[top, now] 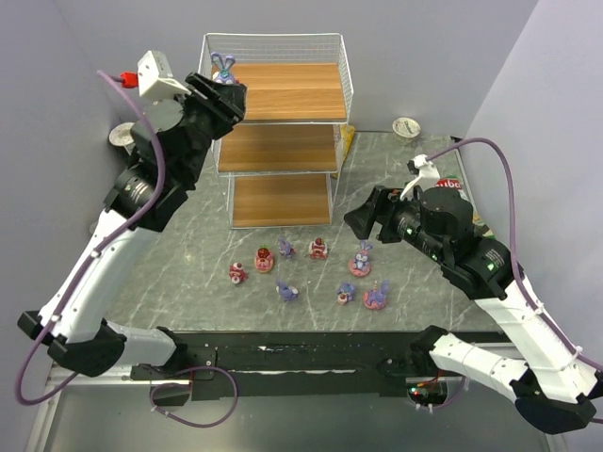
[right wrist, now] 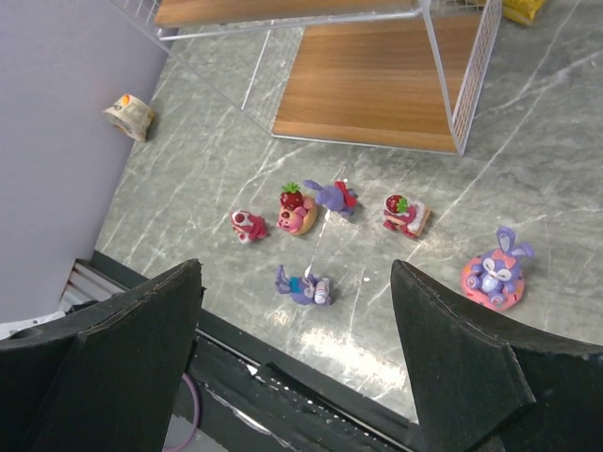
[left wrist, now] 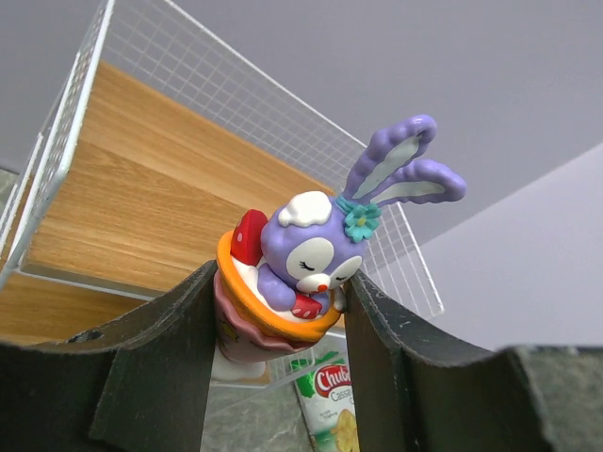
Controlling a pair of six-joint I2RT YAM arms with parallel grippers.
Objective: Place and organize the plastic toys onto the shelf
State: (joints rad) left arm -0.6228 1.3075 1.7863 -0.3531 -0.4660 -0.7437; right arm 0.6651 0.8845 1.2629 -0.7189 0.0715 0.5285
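Purple bunny toy (left wrist: 311,264) sits clamped in left gripper (left wrist: 278,287), seemingly above shelf (left wrist: 141,188).

A grey marbled table (top: 188,254) fills the middle of the top view, with lilac-grey walls (top: 396,47) behind it and at both sides. A small white cup (top: 407,126) stands at upper right, near the back wall. A second cup (top: 121,136) sits at the left edge, partly hidden; the right wrist view shows it at upper left, close to the wall. A yellow-green bag (top: 346,141) shows as a sliver just above centre; the right wrist view has it at top right. A red-and-green packet (top: 454,185) peeks out at right. A black rail (top: 311,353) runs along the bottom.
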